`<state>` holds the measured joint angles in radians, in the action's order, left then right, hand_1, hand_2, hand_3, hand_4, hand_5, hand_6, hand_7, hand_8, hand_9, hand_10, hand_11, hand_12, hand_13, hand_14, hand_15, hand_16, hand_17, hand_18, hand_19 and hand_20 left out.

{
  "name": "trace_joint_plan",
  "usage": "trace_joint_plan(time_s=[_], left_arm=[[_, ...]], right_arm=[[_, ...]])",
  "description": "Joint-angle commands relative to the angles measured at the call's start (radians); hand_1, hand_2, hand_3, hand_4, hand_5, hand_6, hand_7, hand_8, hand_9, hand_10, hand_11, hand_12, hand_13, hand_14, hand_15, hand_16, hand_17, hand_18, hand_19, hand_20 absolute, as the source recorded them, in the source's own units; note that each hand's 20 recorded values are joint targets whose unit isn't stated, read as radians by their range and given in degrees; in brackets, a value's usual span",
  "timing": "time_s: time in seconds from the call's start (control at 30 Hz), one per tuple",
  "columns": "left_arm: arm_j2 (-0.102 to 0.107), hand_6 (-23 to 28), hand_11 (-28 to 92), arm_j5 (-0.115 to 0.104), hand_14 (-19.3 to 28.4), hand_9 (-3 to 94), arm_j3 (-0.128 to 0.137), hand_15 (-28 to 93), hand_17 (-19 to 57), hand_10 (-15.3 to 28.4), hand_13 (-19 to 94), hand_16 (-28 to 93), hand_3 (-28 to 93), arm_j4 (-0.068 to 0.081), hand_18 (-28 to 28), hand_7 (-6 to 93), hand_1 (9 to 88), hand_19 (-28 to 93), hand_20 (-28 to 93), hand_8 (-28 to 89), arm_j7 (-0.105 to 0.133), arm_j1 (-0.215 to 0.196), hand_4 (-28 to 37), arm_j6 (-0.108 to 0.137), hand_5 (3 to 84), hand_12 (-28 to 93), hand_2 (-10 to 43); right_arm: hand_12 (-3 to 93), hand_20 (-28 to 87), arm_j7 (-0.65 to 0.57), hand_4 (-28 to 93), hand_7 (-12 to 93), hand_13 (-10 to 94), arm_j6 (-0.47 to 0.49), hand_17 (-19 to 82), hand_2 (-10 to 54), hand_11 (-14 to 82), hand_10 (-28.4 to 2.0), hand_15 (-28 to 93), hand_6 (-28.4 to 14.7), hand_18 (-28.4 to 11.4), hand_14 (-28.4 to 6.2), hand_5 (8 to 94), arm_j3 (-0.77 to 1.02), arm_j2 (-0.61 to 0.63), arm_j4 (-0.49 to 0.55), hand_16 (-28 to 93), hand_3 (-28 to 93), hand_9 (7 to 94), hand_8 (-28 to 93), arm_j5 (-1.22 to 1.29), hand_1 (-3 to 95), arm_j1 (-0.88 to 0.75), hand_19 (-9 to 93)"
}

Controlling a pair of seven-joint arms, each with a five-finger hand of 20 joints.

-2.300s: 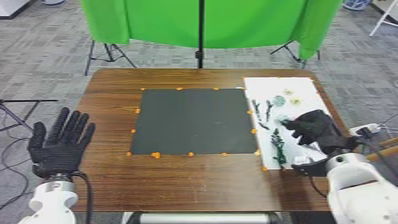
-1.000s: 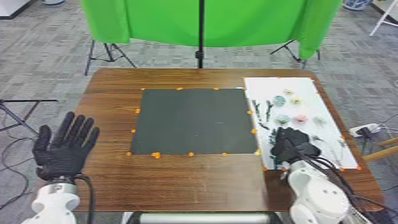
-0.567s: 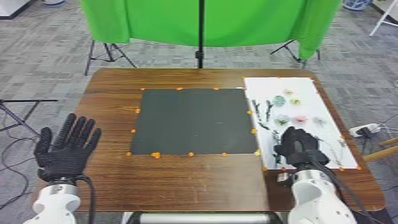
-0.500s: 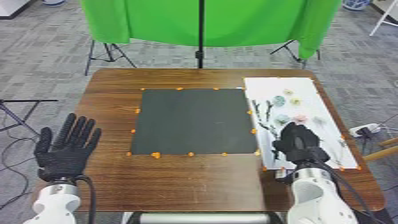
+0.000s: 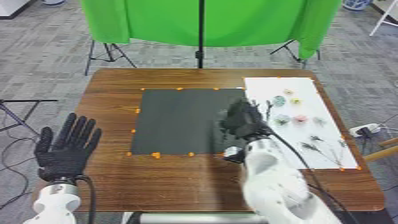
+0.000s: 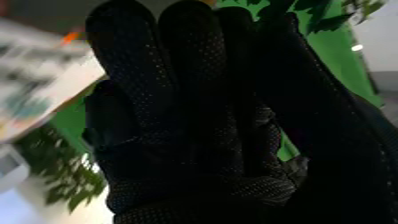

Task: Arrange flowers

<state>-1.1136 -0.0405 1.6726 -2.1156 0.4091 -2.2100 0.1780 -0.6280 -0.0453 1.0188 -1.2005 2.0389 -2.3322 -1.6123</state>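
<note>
The leafy sprig, just right of centre in the head view, is pinched between the thumb and fingers of the right hand, presumably for laying on the dark sheet. Relative to the earlier frames, both have shifted leftward from the white sheet.

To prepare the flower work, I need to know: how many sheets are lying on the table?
2 on the table: a dark sheet and, directly right of it, a white sheet bearing flowers. The right hand hides part of the dark sheet; one underneath would be hidden.
</note>
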Motion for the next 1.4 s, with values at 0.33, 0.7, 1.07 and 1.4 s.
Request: trace_joint_plan(time_s=[0.33, 0.7, 1.07, 1.4], left_arm=[[0.056, 10.3, 19, 0.009, 16.0, 39.0, -0.065, 32, -8.7, 16.2, 28, -7, 74, 0.024, 13.7, 8.2, 20.7, 35, 11, -9, -0.013, 0.054, -28.3, 0.016, 44.8, 9, 17.7], [0.079, 10.3, 19, 0.006, 16.1, 39.0, -0.085, 33, -8.7, 16.0, 28, -7, 74, 0.022, 13.7, 8.1, 20.8, 35, 11, -9, -0.032, 0.075, -28.3, 0.032, 45.0, 9, 17.9], [0.078, 10.4, 19, -0.008, 16.0, 38.9, -0.085, 33, -8.7, 16.1, 28, -7, 76, 0.025, 13.7, 8.2, 19.6, 35, 11, -9, -0.01, 0.069, -28.3, 0.009, 44.8, 9, 15.8], [0.078, 10.4, 19, -0.005, 16.1, 38.9, -0.094, 33, -8.6, 16.1, 28, -7, 75, 0.026, 13.8, 8.2, 20.0, 35, 11, -9, -0.03, 0.074, -28.3, 0.022, 44.8, 9, 15.6]], right_arm=[[39.0, 38, -0.054, -11, 55, 91, 0.07, 42, -9.5, 16.7, -8.5, 33, -0.4, -28.4, -3.1, 79.2, -0.249, -0.298, -0.39, 47, 87, 93.7, 8, -0.015, 51.1, 0.286, 93], [43.0, 41, -0.069, -11, 64, 87, 0.111, 41, -9.5, 15.5, -9.1, 39, -1.0, -28.4, -3.2, 68.9, -0.286, -0.371, -0.499, 43, 84, 91.4, 10, -0.105, 49.4, 0.28, 93], [24.9, 47, -0.069, -28, 62, 79, 0.156, 38, -9.5, 40.7, -15.7, 55, -7.8, -28.4, -10.0, 60.1, -0.281, -0.364, -0.479, 24, 85, 76.6, -11, -0.086, 34.7, 0.26, 93], [25.1, 48, -0.096, -28, 62, 78, 0.041, 38, -9.5, 43.1, -17.8, 56, -10.0, -28.4, -10.5, 55.6, -0.249, -0.385, -0.506, 24, 81, 73.5, -27, -0.068, 31.1, 0.262, 93]])
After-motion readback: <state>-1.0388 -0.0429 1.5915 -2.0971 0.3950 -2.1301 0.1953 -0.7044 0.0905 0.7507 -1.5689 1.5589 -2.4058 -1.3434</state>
